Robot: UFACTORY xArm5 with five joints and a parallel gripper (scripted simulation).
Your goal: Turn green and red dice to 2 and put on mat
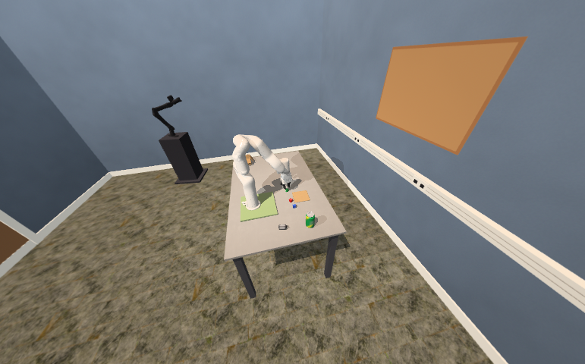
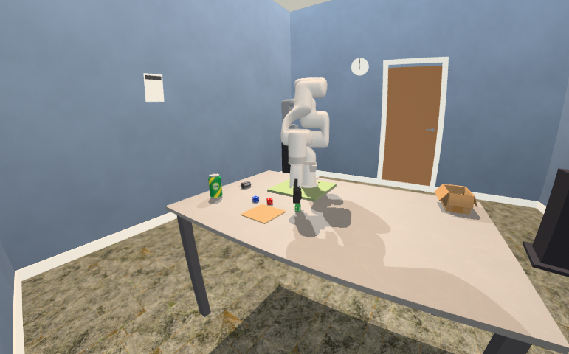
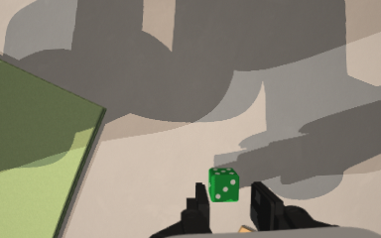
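The green die (image 1: pixel 287 190) (image 2: pixel 297 207) (image 3: pixel 223 184) lies on the table beside the mat, with three pips on its top face in the wrist view. My gripper (image 1: pixel 285 187) (image 2: pixel 297 202) (image 3: pixel 227 199) is partly open and empty, pointing down with its fingertips just above the green die. The red die (image 1: pixel 290 200) (image 2: pixel 269 201) lies on the table close to the mat's edge. The blue die (image 1: pixel 294 205) (image 2: pixel 255 199) lies near the red one. Their top numbers are too small to read. The orange mat (image 1: pixel 301 196) (image 2: pixel 263 213) (image 3: pixel 246 229) bears no die.
A green and yellow can (image 1: pixel 309 220) (image 2: pixel 215 186) stands beyond the blue die. A small dark object (image 1: pixel 282 227) (image 2: pixel 245 185) lies near it. The green base board (image 1: pixel 259 214) (image 2: pixel 278 189) (image 3: pixel 24 198) is under the arm. An open cardboard box (image 1: pixel 249 158) (image 2: pixel 456 199) stands at the table's far end.
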